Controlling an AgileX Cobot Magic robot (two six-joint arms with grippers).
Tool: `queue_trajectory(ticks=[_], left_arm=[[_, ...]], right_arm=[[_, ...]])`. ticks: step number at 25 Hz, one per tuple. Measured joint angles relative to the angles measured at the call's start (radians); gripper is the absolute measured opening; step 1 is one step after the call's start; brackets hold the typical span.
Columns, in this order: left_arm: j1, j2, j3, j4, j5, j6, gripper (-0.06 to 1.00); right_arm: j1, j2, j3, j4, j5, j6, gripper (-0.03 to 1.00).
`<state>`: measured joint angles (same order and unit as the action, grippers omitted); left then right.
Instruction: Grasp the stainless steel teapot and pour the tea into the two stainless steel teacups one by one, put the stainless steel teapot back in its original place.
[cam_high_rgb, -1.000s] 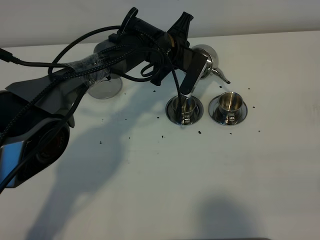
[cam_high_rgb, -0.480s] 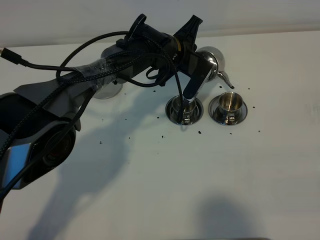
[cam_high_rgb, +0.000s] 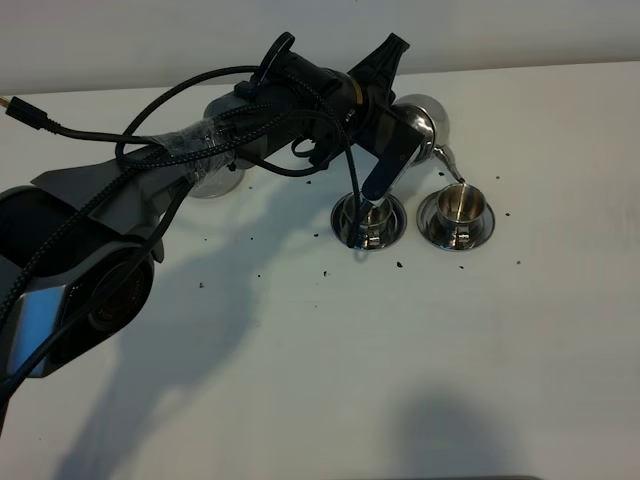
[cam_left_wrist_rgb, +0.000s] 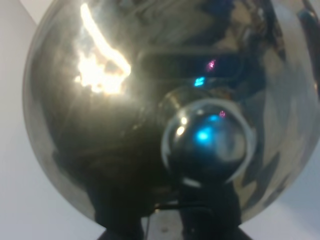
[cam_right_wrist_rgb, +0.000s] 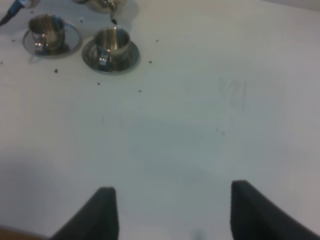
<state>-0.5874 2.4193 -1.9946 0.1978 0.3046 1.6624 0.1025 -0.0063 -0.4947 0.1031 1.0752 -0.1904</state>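
At the far middle of the table (cam_high_rgb: 400, 350), the left gripper (cam_high_rgb: 392, 150) is clamped on the stainless steel teapot (cam_high_rgb: 428, 118), tipped with its spout (cam_high_rgb: 452, 170) just above the right teacup (cam_high_rgb: 458, 204). Polished steel looks slick and rigid, so the loop handle seems the safest hold. The left teacup (cam_high_rgb: 368, 214) sits close under that gripper; the empty saucer (cam_high_rgb: 212, 180) lies far left. Nearer, room is open; the right gripper (cam_right_wrist_rgb: 172, 200) hangs spread wide.

**Robot lab test bench**

Bare white table (cam_high_rgb: 400, 380) against a plain white wall (cam_high_rgb: 500, 30). Robot arm (cam_high_rgb: 110, 200) w/ taped cable bundle (cam_high_rgb: 190, 140) reaches over it. Props only: stainless steel teapot (cam_high_rgb: 425, 118), teacup (cam_high_rgb: 459, 205), second teacup (cam_right_wrist_rgb: 46, 29), dark specks (cam_high_rgb: 399, 264) strewn about.
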Motion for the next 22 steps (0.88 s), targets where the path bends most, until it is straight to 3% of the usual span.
queue_trajectory(ticks=[17, 22], left_arm=[[-0.007, 0.0, 0.0, -0.001, 0.003, 0.097, 0.22], [-0.011, 0.0, 0.0, -0.003, -0.039, 0.117, 0.22]], right_arm=[[0.0, 0.0, 0.0, 0.0, 0.0, 0.0, 0.48], [0.0, 0.0, 0.0, 0.0, 0.0, 0.0, 0.48]])
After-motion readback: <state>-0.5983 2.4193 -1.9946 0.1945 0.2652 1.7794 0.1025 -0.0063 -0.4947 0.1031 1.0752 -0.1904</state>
